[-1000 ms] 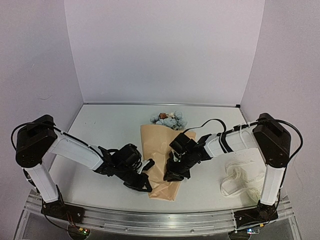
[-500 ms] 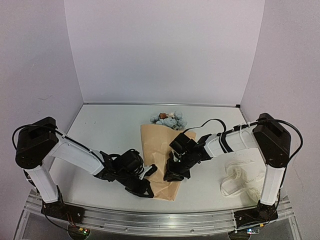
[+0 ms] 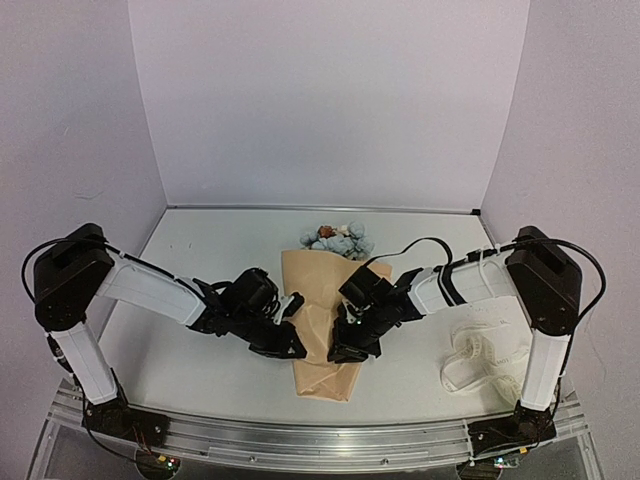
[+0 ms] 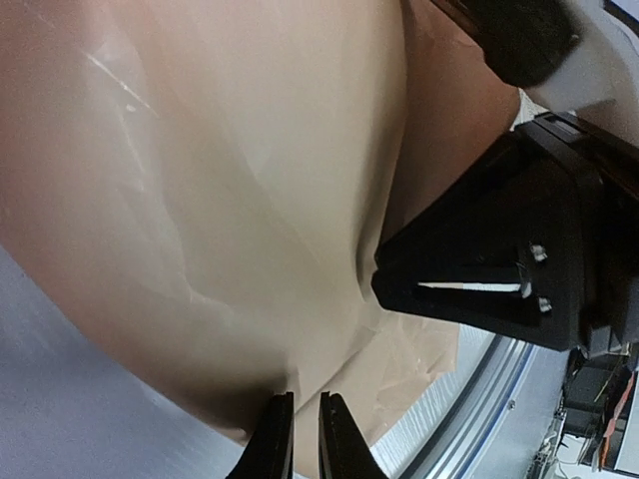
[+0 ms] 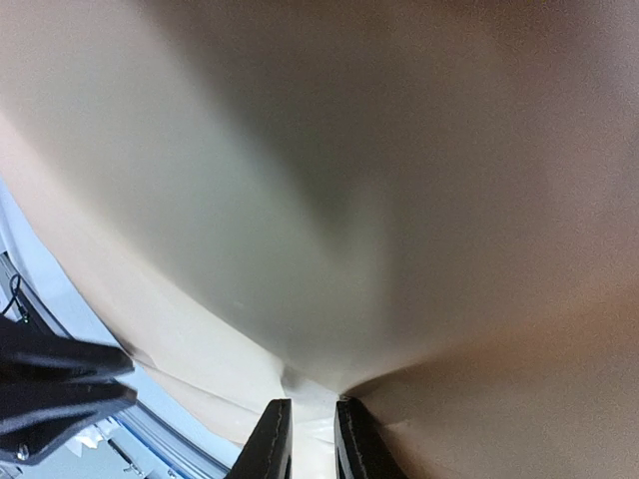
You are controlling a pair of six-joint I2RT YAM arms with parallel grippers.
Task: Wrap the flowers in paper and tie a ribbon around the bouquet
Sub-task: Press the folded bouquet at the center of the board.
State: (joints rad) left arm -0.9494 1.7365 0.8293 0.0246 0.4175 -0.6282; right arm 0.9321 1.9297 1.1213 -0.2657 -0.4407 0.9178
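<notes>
The bouquet lies mid-table: tan paper (image 3: 318,290) wrapped loosely into a cone, with the pale blue and pink flowers (image 3: 337,240) showing out of its far, wide end. My left gripper (image 3: 296,347) is at the cone's near left edge, shut on a fold of the paper (image 4: 250,180), which runs into the narrow gap at the left gripper (image 4: 305,397). My right gripper (image 3: 343,352) is just right of it, shut on the opposite paper (image 5: 349,180) edge, puckered at the right gripper (image 5: 312,404). The cream ribbon (image 3: 487,352) lies loose at the near right.
The two grippers are a few centimetres apart over the cone's narrow end; the right gripper's black body (image 4: 479,279) fills the left wrist view's right side. The metal front rail (image 3: 300,440) runs just below the cone's tip. White walls enclose the table on three sides.
My left gripper has moved up along the paper's left edge. The right arm has stayed still.
</notes>
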